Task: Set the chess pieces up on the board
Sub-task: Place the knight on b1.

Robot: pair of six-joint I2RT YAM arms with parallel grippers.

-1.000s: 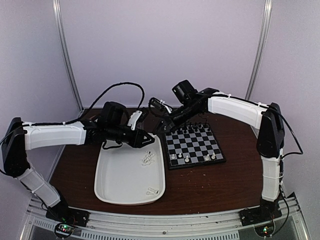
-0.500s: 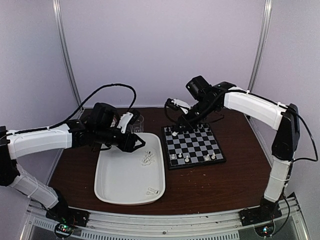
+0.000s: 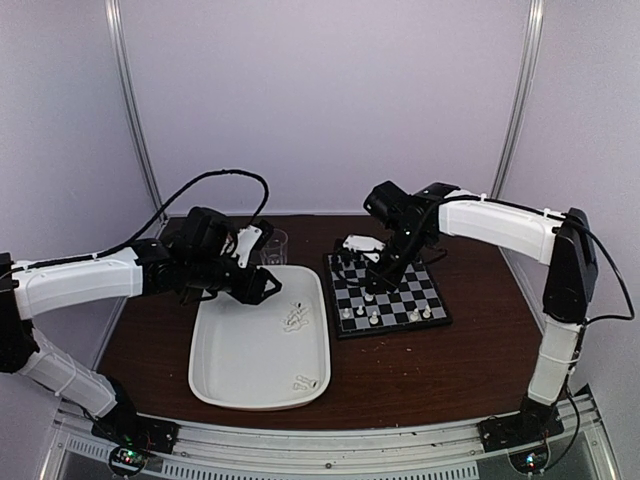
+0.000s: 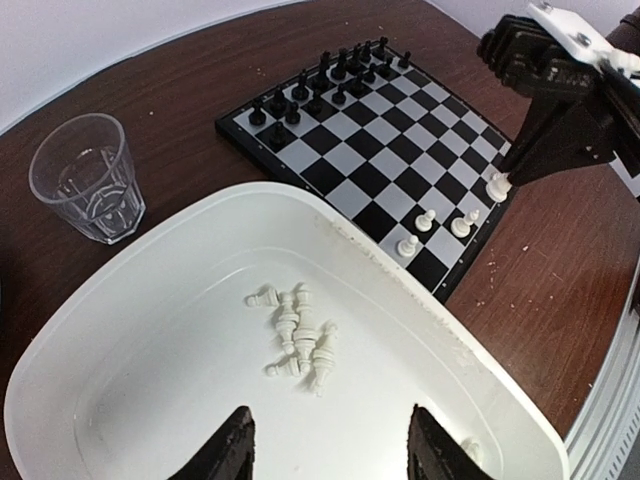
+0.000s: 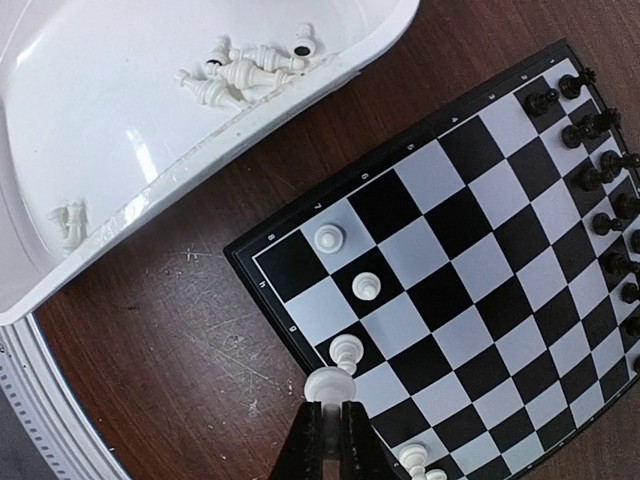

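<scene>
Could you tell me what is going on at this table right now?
Two robot arms are setting up a chessboard. The right gripper is shut on a white piece, holding it over the board's near edge, beside a few white pieces already standing there. The black pieces are lined up along the far side. The left gripper hangs open over the white tray, above a heap of white pieces lying on their sides.

board (image 4: 400,130): black-and-white checks, black rim | chess pieces (image 4: 300,345): white and black | tray (image 4: 130,400): white | table (image 4: 560,260): dark brown
</scene>
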